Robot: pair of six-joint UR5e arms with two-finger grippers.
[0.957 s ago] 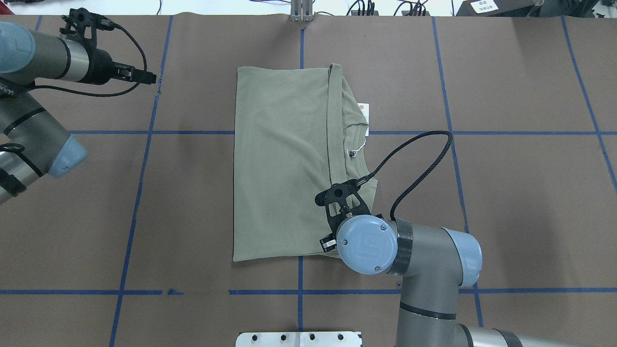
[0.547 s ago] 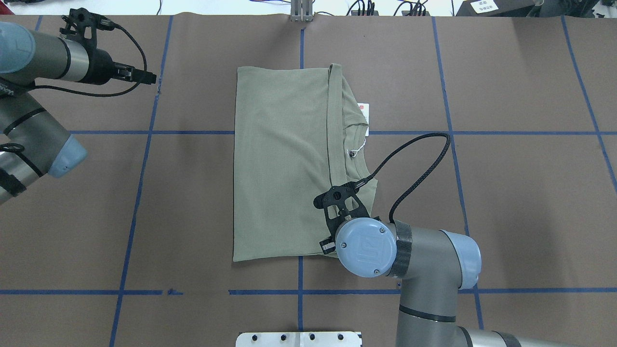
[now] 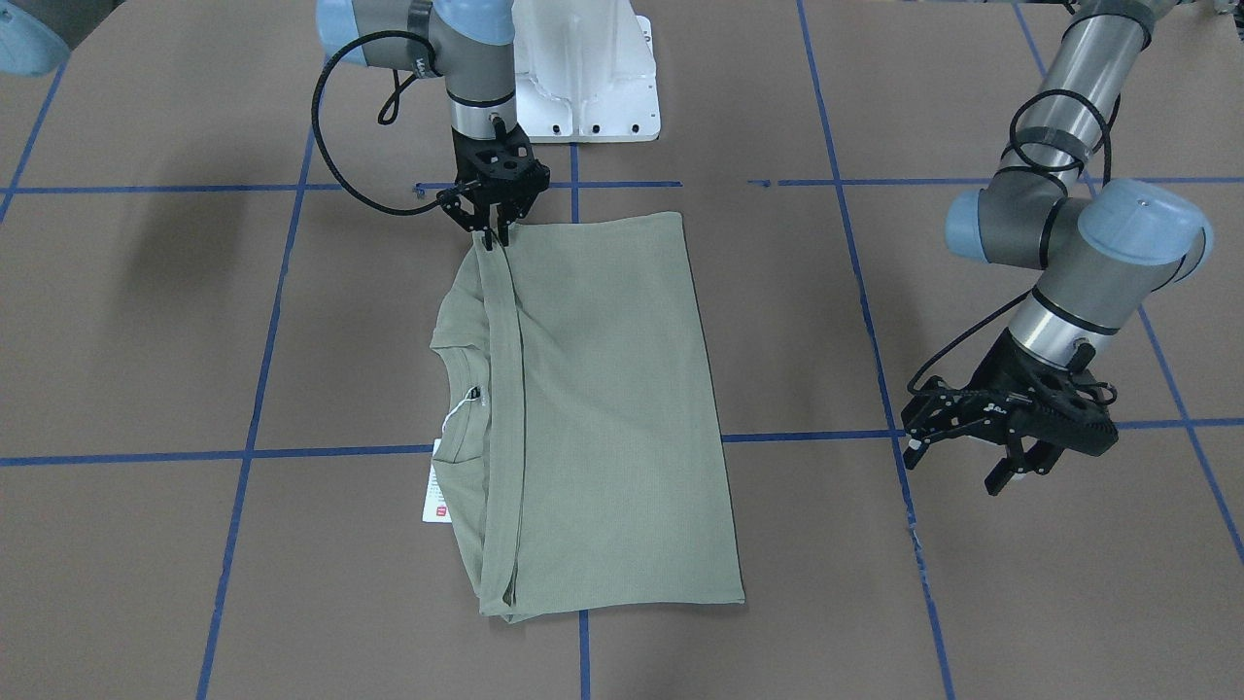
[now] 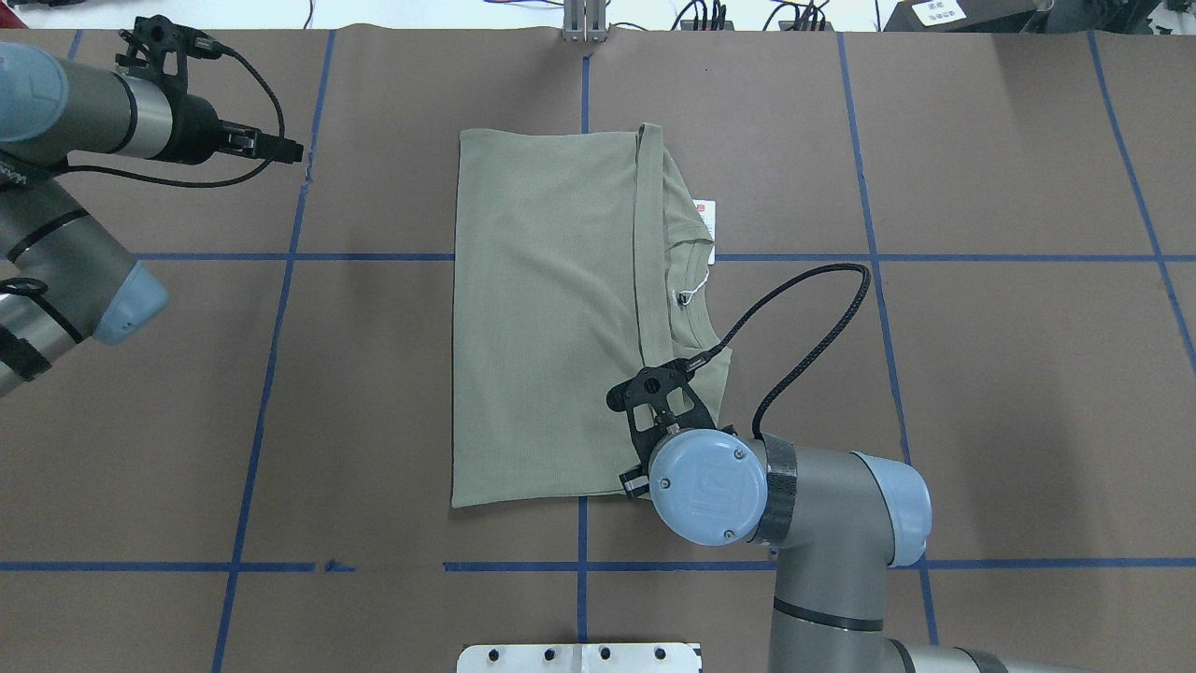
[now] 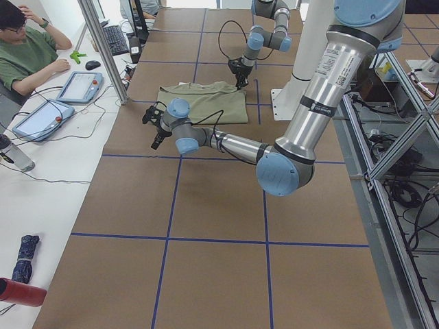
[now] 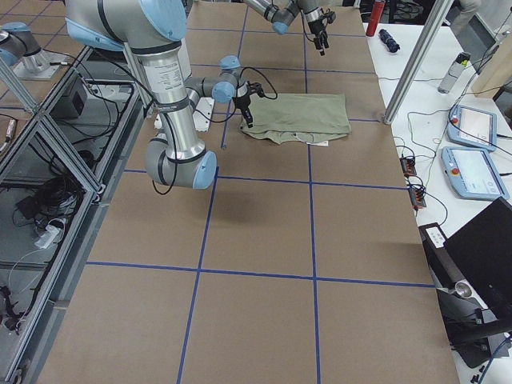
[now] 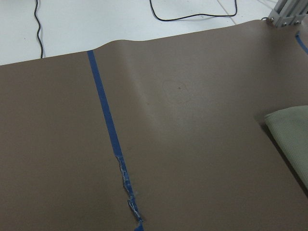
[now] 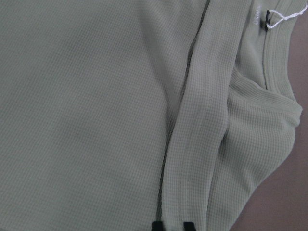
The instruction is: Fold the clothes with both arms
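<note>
The sage-green shirt (image 4: 551, 318) lies folded into a flat rectangle at the table's middle, and also shows in the front-facing view (image 3: 603, 408). Its collar and white hang tag (image 4: 707, 220) stick out on its right side. My right gripper (image 3: 491, 236) points straight down at the shirt's corner nearest the robot base. In the right wrist view its fingertips (image 8: 157, 225) stand close together, closing at the folded-over side edge. My left gripper (image 3: 957, 467) hangs open and empty over bare table, far left of the shirt. The left wrist view shows only a shirt corner (image 7: 293, 130).
Blue tape lines (image 4: 280, 257) grid the brown table cover. The white pedestal base (image 3: 583, 87) stands at the robot's edge. An aluminium post (image 4: 584, 23) rises at the far edge. A seated person (image 5: 27, 55) and teach pendants (image 6: 472, 160) are on the white side table.
My right wrist has shifted slightly toward the robot base, its cable following. The shirt and my left arm have not moved.
</note>
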